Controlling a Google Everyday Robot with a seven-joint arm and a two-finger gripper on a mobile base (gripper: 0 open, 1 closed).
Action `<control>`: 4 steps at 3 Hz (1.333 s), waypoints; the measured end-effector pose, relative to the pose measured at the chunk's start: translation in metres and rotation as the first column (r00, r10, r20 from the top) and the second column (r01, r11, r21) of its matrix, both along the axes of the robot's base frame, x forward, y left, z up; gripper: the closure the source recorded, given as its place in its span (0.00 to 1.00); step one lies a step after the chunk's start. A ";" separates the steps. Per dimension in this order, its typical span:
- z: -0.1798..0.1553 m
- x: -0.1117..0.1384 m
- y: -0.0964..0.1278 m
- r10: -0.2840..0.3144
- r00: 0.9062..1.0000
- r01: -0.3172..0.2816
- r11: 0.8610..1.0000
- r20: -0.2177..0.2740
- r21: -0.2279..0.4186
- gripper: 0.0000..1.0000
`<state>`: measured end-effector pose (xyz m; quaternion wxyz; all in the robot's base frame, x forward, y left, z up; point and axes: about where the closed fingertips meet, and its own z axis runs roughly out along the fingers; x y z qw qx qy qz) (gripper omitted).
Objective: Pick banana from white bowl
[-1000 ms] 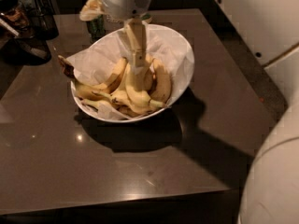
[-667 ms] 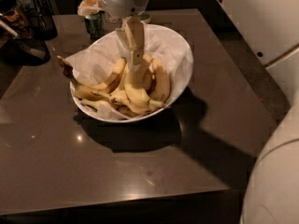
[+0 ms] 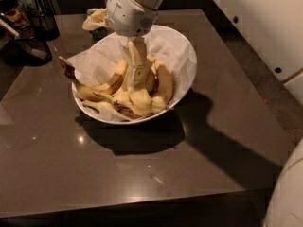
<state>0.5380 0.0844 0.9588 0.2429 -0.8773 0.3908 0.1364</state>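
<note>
Because the gripper [image 3: 136,82] stands deep in the banana pile [image 3: 142,100] at the centre of the white bowl [image 3: 187,74], its state cannot be told. The bananas lie heaped toward the bowl's 6 o'clock side on crumpled paper [image 3: 94,63]. Risk: the fruit is stacked and overlapping, so a lift may drag a neighbouring banana or the paper over the rim at 9 o'clock onto the bench [image 3: 142,174]. Soft fruit may also slip from an off-centre hold.
</note>
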 end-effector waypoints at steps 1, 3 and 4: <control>0.000 0.000 0.000 0.000 1.000 0.000 1.000 0.000 0.000 0.00; 0.027 0.008 -0.021 -0.017 0.999 0.019 0.998 0.034 -0.054 0.00; 0.030 0.008 -0.024 -0.020 0.999 0.022 0.998 0.036 -0.056 0.00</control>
